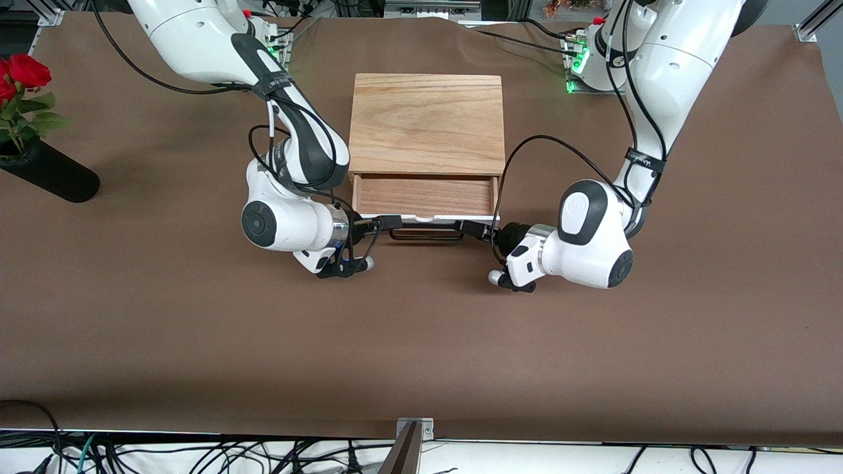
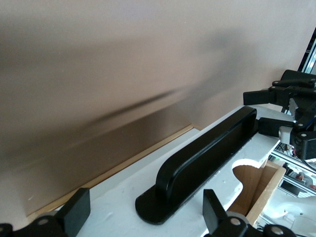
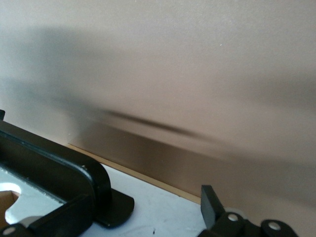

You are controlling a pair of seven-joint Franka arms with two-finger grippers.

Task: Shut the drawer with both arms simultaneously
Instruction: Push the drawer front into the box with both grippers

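Observation:
The drawer (image 1: 425,195) stands partly pulled out of its light wooden casing (image 1: 427,122), reddish wood showing inside. Its white front panel (image 2: 113,202) (image 3: 158,212) carries a black bar handle (image 1: 425,234) (image 2: 207,148) (image 3: 49,168). My right gripper (image 1: 380,224) (image 3: 138,215) is open at the panel, at the handle's end toward the right arm's end of the table. My left gripper (image 1: 474,229) (image 2: 145,212) is open at the handle's other end, its fingers (image 2: 74,212) either side of the handle's foot. The right gripper (image 2: 284,106) also shows at the handle's end in the left wrist view.
A black vase with red roses (image 1: 39,168) lies at the right arm's end of the table. Brown table cover (image 1: 421,342) stretches between the drawer and the front camera. Cables hang along the table's front edge (image 1: 197,454).

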